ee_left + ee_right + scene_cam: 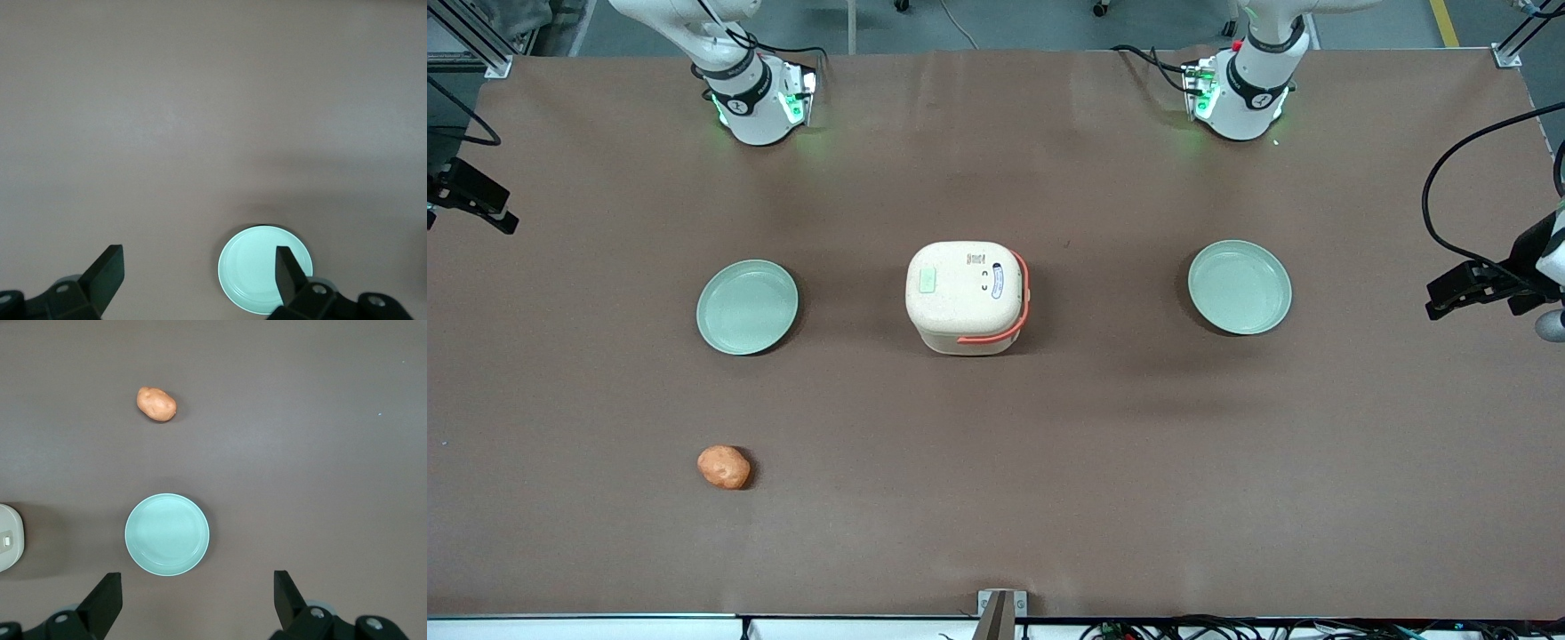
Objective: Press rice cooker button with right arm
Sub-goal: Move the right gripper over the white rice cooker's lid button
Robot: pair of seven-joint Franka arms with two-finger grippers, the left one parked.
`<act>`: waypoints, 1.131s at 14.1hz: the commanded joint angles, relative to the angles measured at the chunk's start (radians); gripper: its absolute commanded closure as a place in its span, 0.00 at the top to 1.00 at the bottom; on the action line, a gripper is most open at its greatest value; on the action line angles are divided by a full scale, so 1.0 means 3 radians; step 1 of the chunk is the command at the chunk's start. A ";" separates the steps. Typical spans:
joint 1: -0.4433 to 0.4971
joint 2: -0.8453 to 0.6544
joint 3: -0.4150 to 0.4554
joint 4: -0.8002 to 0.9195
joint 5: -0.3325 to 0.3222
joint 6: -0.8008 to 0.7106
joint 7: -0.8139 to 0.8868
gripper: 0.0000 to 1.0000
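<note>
Rice cooker (966, 296) looks rigid; no grabbing needed, just poke the small button (927, 282) squarely. Gripper (193, 600) hangs wide open, well off.

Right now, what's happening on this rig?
Nothing is being handled yet. The right arm's gripper hangs open above the table, looking down on a green plate and a potato. The rice cooker sits closed mid-table between two plates, its button untouched. The press has not begun.
</note>
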 commanded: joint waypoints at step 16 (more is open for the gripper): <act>0.1005 0.0436 0.0069 -0.0094 0.0479 -0.0008 0.0489 0.00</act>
